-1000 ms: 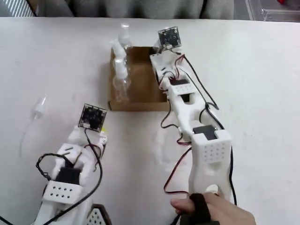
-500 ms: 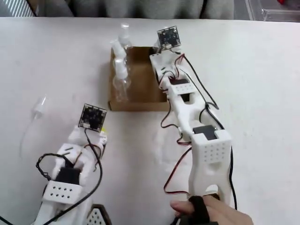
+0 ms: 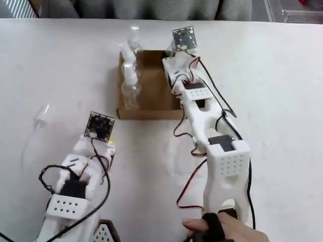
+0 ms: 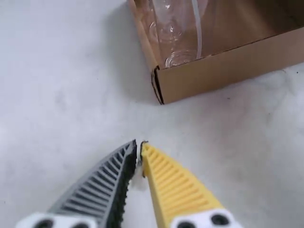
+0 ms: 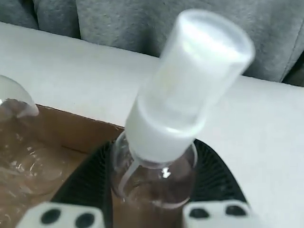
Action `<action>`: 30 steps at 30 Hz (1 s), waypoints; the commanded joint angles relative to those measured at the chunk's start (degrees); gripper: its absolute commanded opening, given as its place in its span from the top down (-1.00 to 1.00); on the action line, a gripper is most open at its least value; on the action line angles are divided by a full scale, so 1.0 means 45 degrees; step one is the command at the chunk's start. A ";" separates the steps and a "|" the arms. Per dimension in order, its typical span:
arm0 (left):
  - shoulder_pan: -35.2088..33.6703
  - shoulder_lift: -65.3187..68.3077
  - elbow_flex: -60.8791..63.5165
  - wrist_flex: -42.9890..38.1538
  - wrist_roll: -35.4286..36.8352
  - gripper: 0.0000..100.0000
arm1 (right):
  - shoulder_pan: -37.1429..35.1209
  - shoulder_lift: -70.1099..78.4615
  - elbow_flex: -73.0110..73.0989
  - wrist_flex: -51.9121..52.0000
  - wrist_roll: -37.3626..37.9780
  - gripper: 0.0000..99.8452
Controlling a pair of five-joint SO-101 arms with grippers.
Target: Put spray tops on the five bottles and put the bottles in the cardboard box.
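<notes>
Overhead, cardboard box [image 3: 151,110] at 12 o'clock, bottles [image 3: 129,83] along its 9 o'clock wall, right gripper [image 5: 154,187] clamped round a spray bottle [image 5: 164,142] at its 1 o'clock corner, left gripper [image 4: 139,151] closed, empty, off its 7 o'clock corner, loose spray top [image 3: 42,115] at 9 o'clock.

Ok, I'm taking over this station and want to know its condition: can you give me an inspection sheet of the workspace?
Surface: white table, no spills seen.
Job's things: cardboard box open; clear bottles lie inside along one wall, count unclear; capped bottle held above the box; loose spray top on the table, apart from the box.
Clutter: nothing seen.
Grippers: left gripper shut, empty, near a box corner; right gripper shut on the capped bottle.
Cables: red and black wires along the right arm.
Surroundings: grey fabric beyond the table's far edge.
</notes>
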 commanded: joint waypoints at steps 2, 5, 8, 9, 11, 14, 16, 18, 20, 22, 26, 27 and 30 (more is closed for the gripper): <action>0.0166 -0.0244 -0.0098 -0.0430 -0.0098 0.96 | 0.0029 -0.0029 -0.0117 0.0381 0.0039 0.96; 0.0166 -0.0244 -0.0098 -0.0430 -0.0098 0.96 | 0.0068 -0.0029 -0.0117 0.0420 -0.0059 0.97; 0.0166 -0.0244 -0.0098 -0.0430 -0.0098 0.96 | 0.0049 -0.0147 -0.0156 0.1143 -0.0059 0.97; 0.0166 -0.0244 -0.0098 -0.0430 -0.0098 0.96 | 0.0029 -0.0147 -0.0352 0.1514 -0.0059 0.97; 0.0166 -0.0244 -0.0098 -0.0430 -0.0098 0.96 | 0.0010 -0.0049 -0.0957 0.2510 -0.0078 0.97; 0.0166 -0.0244 -0.0098 -0.0430 -0.0098 0.96 | 0.0029 -0.0010 -0.1739 0.3761 -0.0078 0.97; 0.0166 -0.0244 -0.0098 -0.0430 -0.0098 0.96 | 0.0029 -0.0010 -0.1895 0.4034 -0.0078 0.97; 0.0166 -0.0244 -0.0098 -0.0430 -0.0098 0.96 | 0.0029 0.0010 -0.1895 0.4015 -0.0078 0.97; 0.0166 -0.0244 -0.0098 -0.0430 -0.0098 0.96 | 0.0029 0.0010 -0.1895 0.4015 -0.0078 0.97; 0.0166 -0.0244 -0.0098 -0.0430 -0.0098 0.96 | 0.0029 0.0029 -0.1895 0.4015 -0.0078 0.97; 0.0166 -0.0244 -0.0098 -0.0430 -0.0098 0.96 | 0.0088 0.0440 -0.1954 0.3546 -0.0078 0.97; 0.0166 -0.0244 -0.0098 -0.0430 -0.0098 0.96 | 0.0127 0.0576 -0.1915 0.3175 -0.0078 0.97; 0.0166 -0.0244 -0.0098 -0.0430 -0.0098 0.96 | 0.0186 0.0928 -0.1915 0.2491 -0.0078 0.97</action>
